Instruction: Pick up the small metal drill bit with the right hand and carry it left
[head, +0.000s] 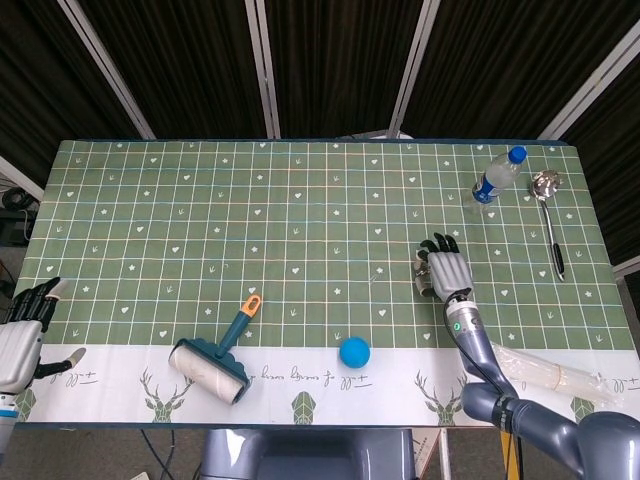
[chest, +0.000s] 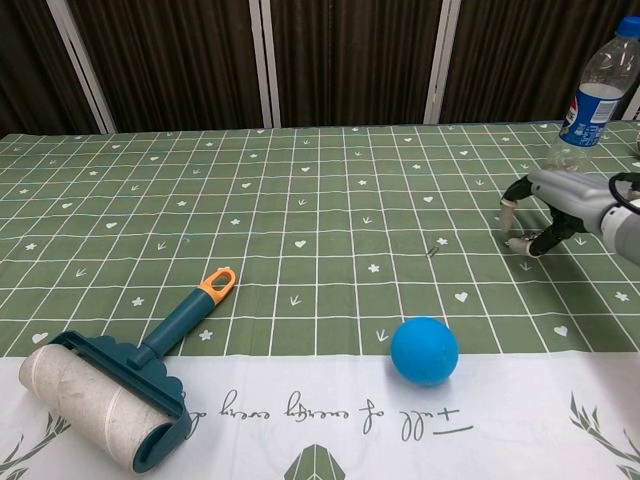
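Observation:
The small metal drill bit (chest: 517, 243) lies on the green checked cloth at the right, only a pale sliver in the chest view. My right hand (chest: 548, 208) arches over it with its fingertips down at the cloth, the thumb beside the bit and the other fingers a little to its right. No grip on the bit shows. From the head view the bit shows between the right thumb and forefinger. My left hand (head: 22, 335) hangs at the table's front left corner, fingers apart and holding nothing.
A tiny dark piece (chest: 433, 250) lies left of the right hand. A blue ball (chest: 424, 350) and a teal lint roller (chest: 130, 375) sit near the front. Behind the right hand stands a water bottle (chest: 592, 95); a ladle (head: 550, 215) and a plastic-wrapped roll (head: 555, 375) lie at the right.

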